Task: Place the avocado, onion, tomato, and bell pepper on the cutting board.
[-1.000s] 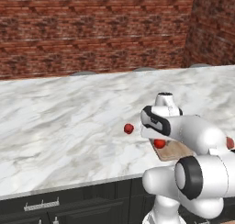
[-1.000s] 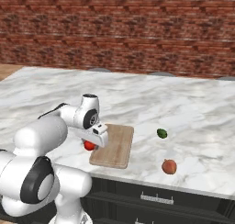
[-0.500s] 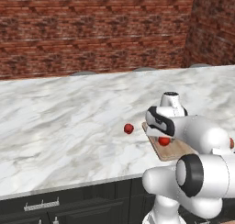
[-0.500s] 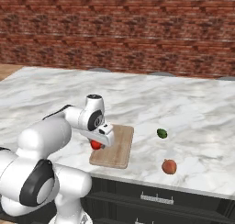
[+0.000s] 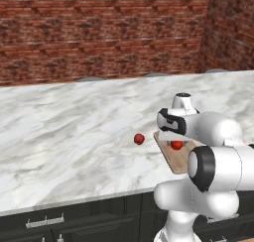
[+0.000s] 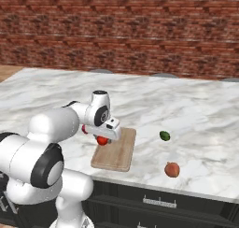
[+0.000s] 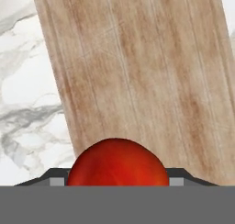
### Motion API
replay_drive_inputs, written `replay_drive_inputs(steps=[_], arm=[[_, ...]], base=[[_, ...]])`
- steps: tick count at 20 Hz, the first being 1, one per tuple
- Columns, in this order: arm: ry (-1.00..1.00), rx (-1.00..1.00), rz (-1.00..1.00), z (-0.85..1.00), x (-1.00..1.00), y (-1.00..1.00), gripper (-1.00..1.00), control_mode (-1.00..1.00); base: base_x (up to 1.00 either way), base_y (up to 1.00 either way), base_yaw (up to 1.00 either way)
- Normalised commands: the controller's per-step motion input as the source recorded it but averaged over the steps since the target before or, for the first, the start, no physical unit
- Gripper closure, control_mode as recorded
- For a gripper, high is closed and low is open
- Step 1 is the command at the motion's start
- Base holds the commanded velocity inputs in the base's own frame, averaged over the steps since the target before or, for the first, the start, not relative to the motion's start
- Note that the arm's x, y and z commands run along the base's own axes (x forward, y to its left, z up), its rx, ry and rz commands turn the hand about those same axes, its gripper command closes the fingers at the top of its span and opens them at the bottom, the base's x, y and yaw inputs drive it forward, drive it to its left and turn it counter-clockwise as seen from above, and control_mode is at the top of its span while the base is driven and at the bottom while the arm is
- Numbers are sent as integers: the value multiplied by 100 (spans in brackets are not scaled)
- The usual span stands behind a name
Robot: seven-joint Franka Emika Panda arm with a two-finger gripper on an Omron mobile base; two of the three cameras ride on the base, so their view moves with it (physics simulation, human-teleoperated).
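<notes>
My gripper (image 6: 103, 137) is shut on a red round vegetable (image 6: 101, 140), either the tomato or the bell pepper; I cannot tell which. It hangs just above the left end of the wooden cutting board (image 6: 119, 152). In the hand view the red vegetable (image 7: 118, 163) sits between the finger tips with the cutting board (image 7: 137, 71) below it. A second red round vegetable (image 5: 139, 138) lies on the counter left of the cutting board (image 5: 184, 160). To the board's right, the green avocado (image 6: 164, 136) and the peach-tan onion (image 6: 172, 169) lie on the counter.
The marble counter (image 5: 69, 132) runs back to a brick wall (image 5: 99, 32). Dark cabinet drawers (image 6: 158, 203) sit below its front edge. The onion lies close to that edge.
The gripper has carried the red vegetable a little to the right, from beside the board's left edge to over the board. The other vegetables have not moved.
</notes>
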Motion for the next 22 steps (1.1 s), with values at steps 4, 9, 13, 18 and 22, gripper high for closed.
replay_drive_inputs(steps=[4,9,13,18,22], arm=[[0,0,10,3,35,-9,100,-100],[1,0,9,-9,21,-4,100,-100],[0,0,9,-32,5,0,100,-100],[2,0,8,-34,11,0,100,-100],[0,0,8,-12,12,0,100,-100]], base=[[0,0,0],[0,0,0],[0,0,0],[0,0,0],[0,0,0]])
